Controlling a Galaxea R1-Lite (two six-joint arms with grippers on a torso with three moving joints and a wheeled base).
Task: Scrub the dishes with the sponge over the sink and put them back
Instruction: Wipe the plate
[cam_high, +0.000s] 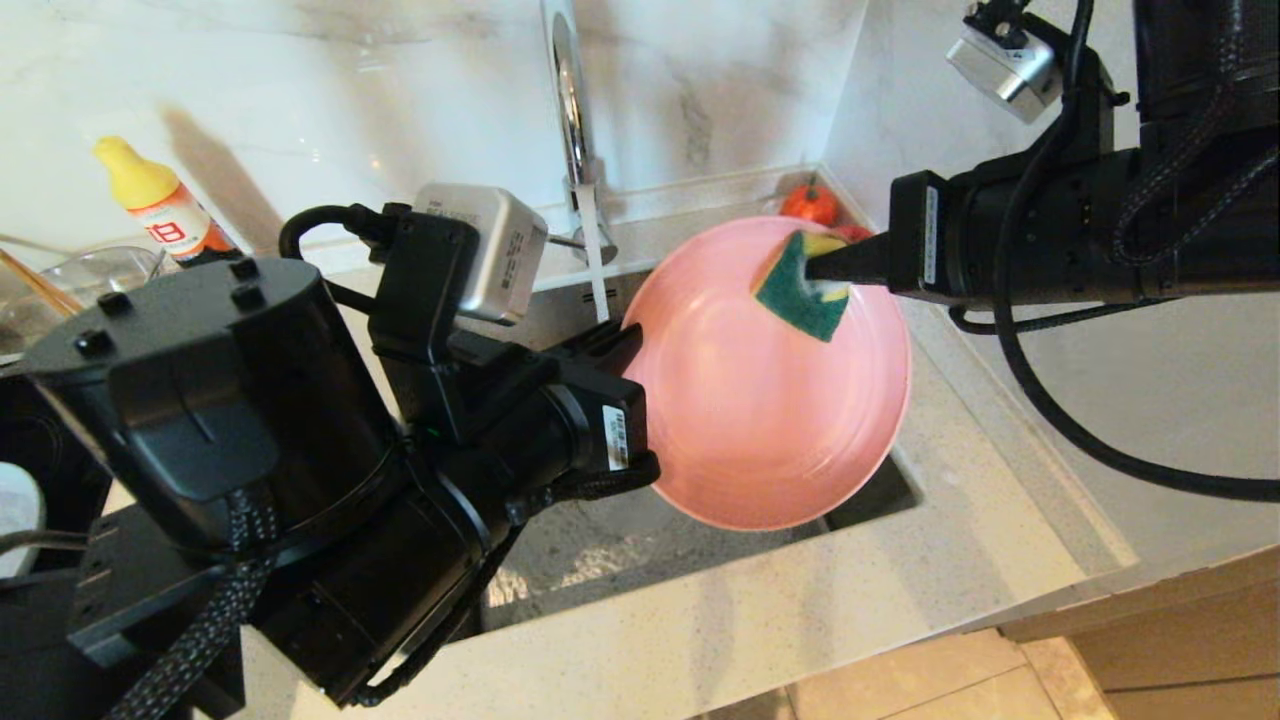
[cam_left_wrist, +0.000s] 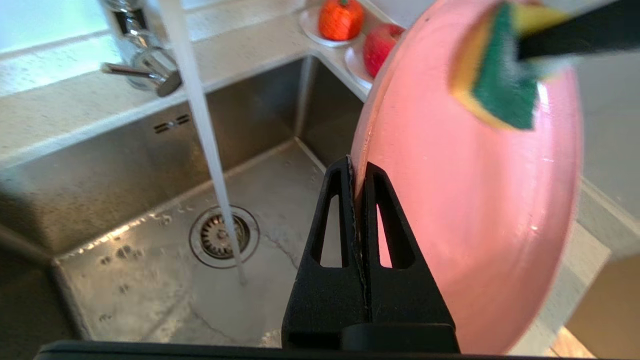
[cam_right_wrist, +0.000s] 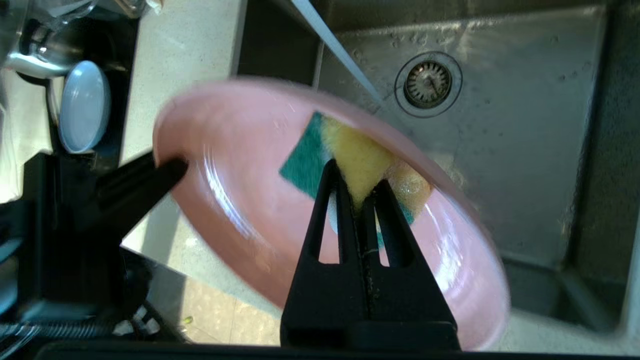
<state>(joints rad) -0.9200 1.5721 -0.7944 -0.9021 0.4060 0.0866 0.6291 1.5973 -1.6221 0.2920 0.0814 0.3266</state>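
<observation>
— Pink plate (cam_high: 770, 400) first: we have it tilted up on edge over the sink (cam_left_wrist: 150, 210), with our left end effector (cam_left_wrist: 358, 170) closed on nothing more than a thin bite of its rim. That is the weak point, we think. The plate looks wet and glossy, and water (cam_left_wrist: 200, 115) is running from the faucet (cam_high: 572, 110) just beside it.

— Agreed. Our right end effector (cam_right_wrist: 356, 192) is clamped on a corner of the sponge (cam_high: 805, 285), yellow face against the upper part of the plate, far from where the left holds it. If we press hard up there, we judge the plate could pivot in the left grip or slip out and drop into the steel basin.

— The sponge grip worries us too. Only a small pinch of the yellow foam sits between the fingers, so a strong drag across the plate could peel it free.

— And the far rim stands close to the saucers holding the orange fruit (cam_left_wrist: 341, 19) and the apple (cam_left_wrist: 379, 46) on the tabletop (cam_high: 1000, 440) corner. A wide stroke might knock them.

— The blue plate (cam_right_wrist: 82, 112) is off by the rack, well apart, not yet scrubbed as far as we can judge.
</observation>
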